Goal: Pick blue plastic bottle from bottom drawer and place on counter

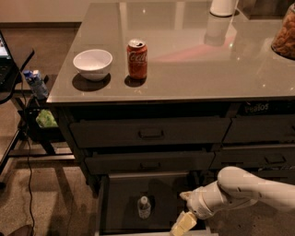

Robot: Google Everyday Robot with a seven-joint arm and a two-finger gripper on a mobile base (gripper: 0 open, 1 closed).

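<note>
The blue plastic bottle (144,207) stands upright on the dark floor of the open bottom drawer (120,193), near its middle front. My gripper (183,223) hangs at the end of the white arm, low at the drawer's front right, a short way right of the bottle and apart from it. It holds nothing that I can see. The counter (193,69) is the glossy grey top above the drawers.
On the counter stand a red Coca-Cola can (137,59) and a white bowl (92,64) at the left front, a white container (223,7) at the back, a snack jar (285,32) at the right edge. A black side table (14,73) with a small blue carton (36,83) stands left.
</note>
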